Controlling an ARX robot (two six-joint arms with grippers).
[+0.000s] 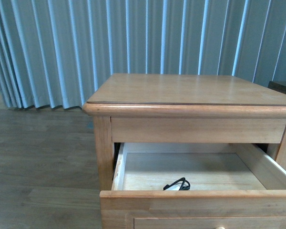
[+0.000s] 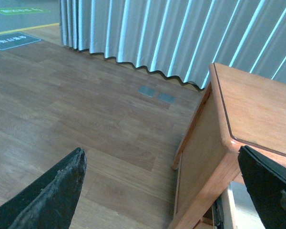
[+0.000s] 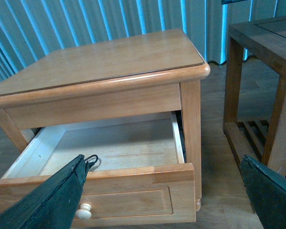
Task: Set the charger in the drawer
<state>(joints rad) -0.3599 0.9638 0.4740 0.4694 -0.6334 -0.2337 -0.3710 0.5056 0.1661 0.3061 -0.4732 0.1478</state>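
The upper wooden drawer (image 1: 190, 194) of a light-brown nightstand stands pulled open, showing its pale interior. A thin black cable (image 1: 178, 185) lies coiled in it near the front wall; the white charger block itself is partly hidden behind that wall. In the right wrist view the drawer front (image 3: 133, 191) with its round knob (image 3: 84, 210) shows, and a loop of the cable (image 3: 91, 160) peeks out beside my finger. My right gripper (image 3: 162, 191) is open and empty, in front of the drawer. My left gripper (image 2: 162, 191) is open and empty, off the nightstand's left side.
The nightstand top (image 1: 190, 89) is bare wood. A darker wooden side table (image 3: 267, 57) with a slatted lower shelf stands to the right of the nightstand. Pleated curtains (image 1: 133, 33) hang behind. Wood floor (image 2: 86, 109) lies to the left.
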